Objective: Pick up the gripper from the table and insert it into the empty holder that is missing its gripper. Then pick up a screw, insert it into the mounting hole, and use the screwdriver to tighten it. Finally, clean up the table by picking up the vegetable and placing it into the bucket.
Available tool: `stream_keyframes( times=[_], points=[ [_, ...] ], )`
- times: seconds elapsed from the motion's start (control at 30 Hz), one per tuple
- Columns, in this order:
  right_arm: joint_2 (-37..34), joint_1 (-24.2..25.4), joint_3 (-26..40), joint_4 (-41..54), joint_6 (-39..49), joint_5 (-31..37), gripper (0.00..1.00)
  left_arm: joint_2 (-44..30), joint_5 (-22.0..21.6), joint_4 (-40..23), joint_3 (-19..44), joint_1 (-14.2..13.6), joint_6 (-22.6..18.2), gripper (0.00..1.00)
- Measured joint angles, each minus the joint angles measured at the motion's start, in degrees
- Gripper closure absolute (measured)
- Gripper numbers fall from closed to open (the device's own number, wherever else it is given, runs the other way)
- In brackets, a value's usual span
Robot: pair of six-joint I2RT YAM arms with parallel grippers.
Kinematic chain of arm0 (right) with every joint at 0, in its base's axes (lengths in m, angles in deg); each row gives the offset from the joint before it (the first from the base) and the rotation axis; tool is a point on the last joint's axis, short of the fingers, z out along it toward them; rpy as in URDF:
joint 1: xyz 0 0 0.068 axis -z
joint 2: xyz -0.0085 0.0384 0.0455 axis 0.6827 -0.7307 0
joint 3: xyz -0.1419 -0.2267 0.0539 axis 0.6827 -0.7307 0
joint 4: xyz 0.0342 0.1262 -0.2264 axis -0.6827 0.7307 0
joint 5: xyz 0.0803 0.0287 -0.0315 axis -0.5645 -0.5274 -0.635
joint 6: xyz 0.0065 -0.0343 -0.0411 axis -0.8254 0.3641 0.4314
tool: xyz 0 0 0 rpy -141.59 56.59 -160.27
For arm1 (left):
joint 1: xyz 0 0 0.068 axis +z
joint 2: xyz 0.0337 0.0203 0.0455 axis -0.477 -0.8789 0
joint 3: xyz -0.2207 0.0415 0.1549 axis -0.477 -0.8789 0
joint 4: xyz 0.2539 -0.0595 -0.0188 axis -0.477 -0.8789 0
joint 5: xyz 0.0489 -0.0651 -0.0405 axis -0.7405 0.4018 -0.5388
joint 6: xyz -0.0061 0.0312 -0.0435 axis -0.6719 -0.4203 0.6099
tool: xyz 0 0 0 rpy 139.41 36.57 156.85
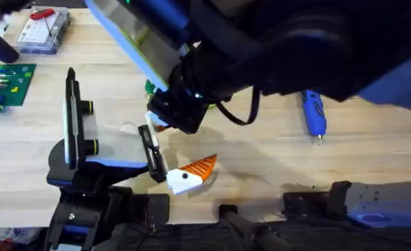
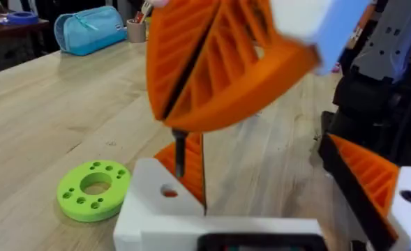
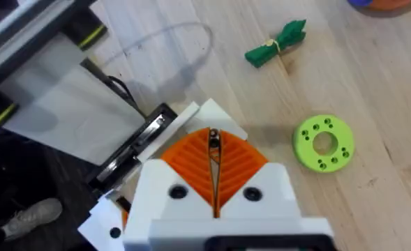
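Overhead view: a light wood worktop w/ two robot arms. The right arm reaches across the middle, so the right gripper hangs left of centre, just above the holder. The holder stands toward the front left, its tall black plate upright and two yellow-green-ringed knobs facing right.

The gripper, an orange ribbed wedge w/ a white base, sits near the worktop's front edge. It lies at the end of the holder's blue-and-black body, just beside a flat black finger. Whether it is fully seated can't be told.

Right wrist view: the white-and-orange fingers are pressed together, pinching a small dark screw at their tips. The left wrist view shows the screw pointing down. It is probably held that way so it can drop straight into the mounting hole, which makes this the screw step.

Left gripper: can't tell if it is spread or closed.

The screwdriver lies flat in the right half, well apart from the holder, likely parked until the screw is in.

A green leafy piece, likely the vegetable, lies around the middle of the worktop near a green ring. Cleanup is not yet done.
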State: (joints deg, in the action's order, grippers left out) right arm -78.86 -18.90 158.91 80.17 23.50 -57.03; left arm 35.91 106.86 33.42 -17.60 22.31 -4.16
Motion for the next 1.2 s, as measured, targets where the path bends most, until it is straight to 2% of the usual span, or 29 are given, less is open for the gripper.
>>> stream_keyframes(
  times=[1.2],
  points=[
    [-0.55, 0.0, -1.01, -1.68, 0.85, -0.21, 0.987, 0.0, 0.0, 0.02, 0.0, 0.0, 0.0, 0.014]
  ],
)
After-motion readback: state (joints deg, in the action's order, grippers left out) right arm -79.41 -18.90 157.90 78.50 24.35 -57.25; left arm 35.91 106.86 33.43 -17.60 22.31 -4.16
